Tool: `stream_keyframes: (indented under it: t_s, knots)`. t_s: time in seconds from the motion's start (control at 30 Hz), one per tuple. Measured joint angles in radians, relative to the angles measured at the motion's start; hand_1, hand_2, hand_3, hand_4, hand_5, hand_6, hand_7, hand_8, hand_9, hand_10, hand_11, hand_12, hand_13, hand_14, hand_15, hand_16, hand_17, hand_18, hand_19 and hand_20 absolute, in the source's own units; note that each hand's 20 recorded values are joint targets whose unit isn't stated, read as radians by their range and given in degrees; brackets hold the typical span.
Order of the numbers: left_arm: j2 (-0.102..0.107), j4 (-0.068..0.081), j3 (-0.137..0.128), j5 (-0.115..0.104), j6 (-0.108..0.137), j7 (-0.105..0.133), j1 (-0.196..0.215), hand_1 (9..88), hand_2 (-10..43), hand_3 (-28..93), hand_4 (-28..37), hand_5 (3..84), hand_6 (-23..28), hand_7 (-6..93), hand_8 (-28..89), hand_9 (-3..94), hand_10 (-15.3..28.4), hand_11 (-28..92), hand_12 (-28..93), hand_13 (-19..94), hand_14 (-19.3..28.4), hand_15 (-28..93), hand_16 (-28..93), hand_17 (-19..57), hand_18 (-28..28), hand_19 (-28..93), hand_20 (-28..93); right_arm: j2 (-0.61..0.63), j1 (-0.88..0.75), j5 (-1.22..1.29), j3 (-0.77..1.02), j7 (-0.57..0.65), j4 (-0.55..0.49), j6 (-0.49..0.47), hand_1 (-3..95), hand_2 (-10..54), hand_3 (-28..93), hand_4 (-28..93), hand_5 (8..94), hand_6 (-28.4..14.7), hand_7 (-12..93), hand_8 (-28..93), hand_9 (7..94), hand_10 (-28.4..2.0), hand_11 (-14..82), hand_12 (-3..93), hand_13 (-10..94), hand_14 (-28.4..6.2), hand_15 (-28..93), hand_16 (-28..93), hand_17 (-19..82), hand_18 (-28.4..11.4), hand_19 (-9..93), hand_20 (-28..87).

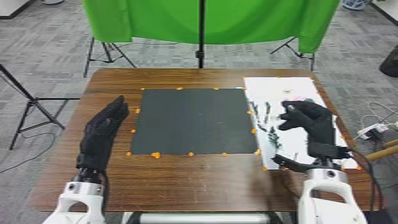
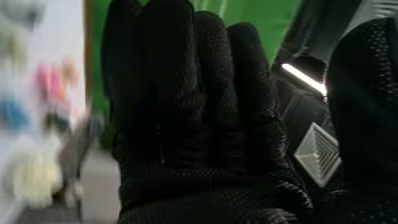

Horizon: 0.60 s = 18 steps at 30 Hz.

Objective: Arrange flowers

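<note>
Near edge: two white arms, left arm (image 1: 77, 201) and right arm (image 1: 329, 201), are lying over the brown table (image 1: 169, 186).
Right hand: is hanging over the right side of the white sheet (image 1: 266, 84); right hand (image 2: 191, 125) is showing fingers straight and pressed together, thumb apart, pinching nothing.
Left hand: left hand (image 1: 105, 122) is resting left of the dark mat (image 1: 191, 120), fingers straight and close together.
Flowers: are lying on the sheet, right of the mat; dark stems (image 1: 274, 137) just left of the right hand, pink flower (image 2: 53, 82) showing near pale yellow flower (image 2: 35, 177) and blue flower (image 2: 13, 115).
Stem axis: is running roughly near to far; which stem belongs to which bloom, cannot tell.
Nearer hand: right is sitting much closer; left is lying left of the mat.
Next move: probably needing a leftward, downward shift, then thumb and fingers closing across a stem.
Risk: neighbouring stems possibly getting dragged along.
Stage: likely still picking; no flower is lying on the mat.
</note>
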Motion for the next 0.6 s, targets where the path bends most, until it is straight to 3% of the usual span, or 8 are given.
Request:
stream_keyframes:
  t_s: [0.1, 0.23, 0.47, 0.6]
  knots:
    - [-0.003, -0.001, -0.006, 0.001, 0.000, -0.001, 0.002, 24.1, -9.5, 67, -22.9, 38.7, 3.2, 4.6, -4, 35.7, 11.0, 5, 11, 25, 15.1, 5, 4, -1.5, 12.8, 0, 16, 0.024, -0.010, -0.116, 0.032, 0.207, -0.015, 0.028, 34.8, -9.5, 56, -28, 61.8, -2.9, 27, -6, 65.2, -15.4, 29.1, 28.8, 70, -11.6, 53, 27, 44, -18.0, 81, 49]
    - [-0.004, -0.002, -0.014, 0.001, 0.001, -0.001, 0.008, 24.1, -9.5, 66, -22.8, 38.8, 3.2, 4.6, -4, 35.8, 11.0, 5, 12, 25, 15.2, 5, 4, -1.5, 12.8, 0, 16, 0.079, -0.052, -0.245, 0.062, 0.356, -0.029, -0.003, 34.0, -9.5, 56, -28, 60.9, -3.7, 26, -5, 63.8, -15.9, 29.2, 29.3, 69, -12.0, 59, 27, 46, -17.9, 85, 49]
    - [-0.004, -0.005, -0.023, 0.001, 0.003, -0.003, 0.014, 24.2, -9.5, 66, -22.7, 38.7, 3.2, 4.6, -4, 35.9, 11.0, 5, 12, 25, 15.2, 5, 5, -1.5, 12.8, 0, 16, 0.160, -0.108, -0.641, 0.085, 0.590, -0.055, -0.407, 34.7, -9.5, 57, -28, 61.9, -3.9, 25, -5, 65.0, -15.9, 29.6, 29.1, 71, -10.9, 62, 27, 50, -15.5, 88, 48]
    - [-0.005, -0.011, -0.030, 0.002, 0.003, -0.005, 0.020, 24.3, -9.5, 66, -22.6, 38.7, 3.2, 4.6, -4, 36.0, 11.0, 5, 12, 25, 15.2, 5, 5, -1.5, 12.8, 0, 16, 0.208, -0.118, -0.776, 0.073, 0.584, -0.046, -0.431, 35.1, -9.5, 56, -28, 63.3, -4.0, 25, -5, 65.9, -15.9, 29.9, 29.0, 72, -10.3, 63, 28, 52, -14.8, 89, 46]
